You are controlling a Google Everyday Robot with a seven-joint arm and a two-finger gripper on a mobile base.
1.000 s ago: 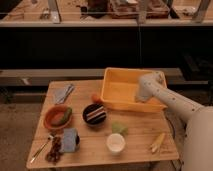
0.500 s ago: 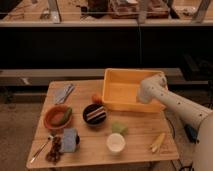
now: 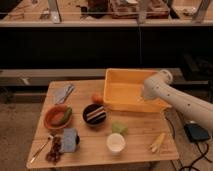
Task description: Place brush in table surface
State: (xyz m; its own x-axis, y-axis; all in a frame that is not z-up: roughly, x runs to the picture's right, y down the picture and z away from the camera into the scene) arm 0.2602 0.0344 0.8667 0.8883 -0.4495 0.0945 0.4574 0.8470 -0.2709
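The table surface (image 3: 135,134) is a light plank-wood top that fills the middle of the camera view. A yellow bin (image 3: 120,90) stands on its back right part. My white arm comes in from the right and bends down over the bin's right side. My gripper (image 3: 143,103) hangs inside the bin near its front wall. I cannot make out the brush; if it is in the bin, the arm and the bin wall hide it.
An orange bowl (image 3: 56,116), a dark bowl (image 3: 94,114), a white cup (image 3: 116,142), a green piece (image 3: 119,128), a blue item (image 3: 69,139), a grey cloth (image 3: 64,93) and an orange ball (image 3: 97,98) sit on the table. A yellow banana-shaped piece (image 3: 157,142) lies front right, a thin utensil (image 3: 40,150) front left.
My arm has swung slightly left and the gripper has risen higher in the yellow bin. The bin has shifted slightly right; nothing else on the table has moved.
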